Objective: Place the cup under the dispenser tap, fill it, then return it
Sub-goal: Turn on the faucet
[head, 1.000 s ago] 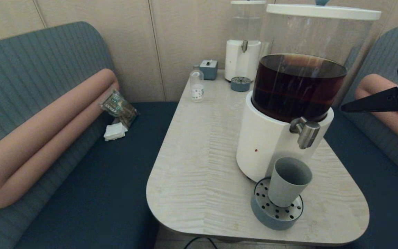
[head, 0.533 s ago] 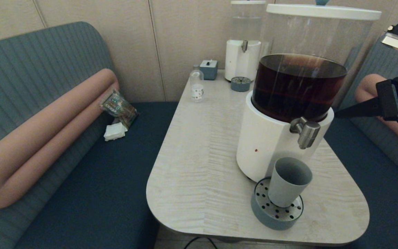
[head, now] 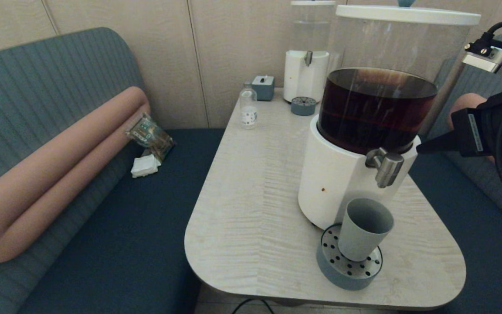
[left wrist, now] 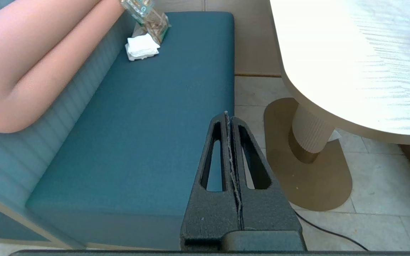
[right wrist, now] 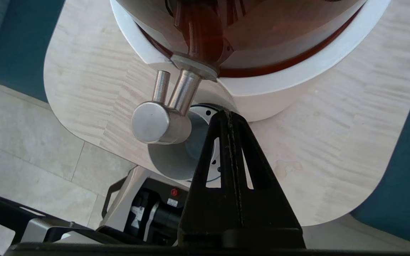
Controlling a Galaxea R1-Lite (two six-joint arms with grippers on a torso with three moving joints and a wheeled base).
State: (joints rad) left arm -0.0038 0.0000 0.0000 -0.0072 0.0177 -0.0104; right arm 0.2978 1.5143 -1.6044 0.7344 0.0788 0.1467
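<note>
The grey-green cup (head: 363,228) stands upright on the round perforated drip tray (head: 330,267), right under the brushed-metal dispenser tap (head: 386,168) of the big white-based dispenser (head: 336,183) holding dark brown liquid. In the right wrist view the tap (right wrist: 160,119) juts over the cup (right wrist: 173,158). My right gripper (head: 418,149) hangs shut and empty in the air, a short way to the right of the tap and level with the dispenser's white rim. My left gripper (left wrist: 228,114) is shut and parked low over the blue bench, off the table's left side.
A small clear bottle (head: 248,107), a grey-blue box (head: 263,87) and a smaller dispenser (head: 305,56) with its own drip tray (head: 303,106) stand at the table's far end. Blue benches with pink bolsters (head: 55,165) flank the table (head: 255,187).
My right gripper has moved left toward the dispenser and tap, its tip now near the white rim. The cup, tray and left arm have not moved.
</note>
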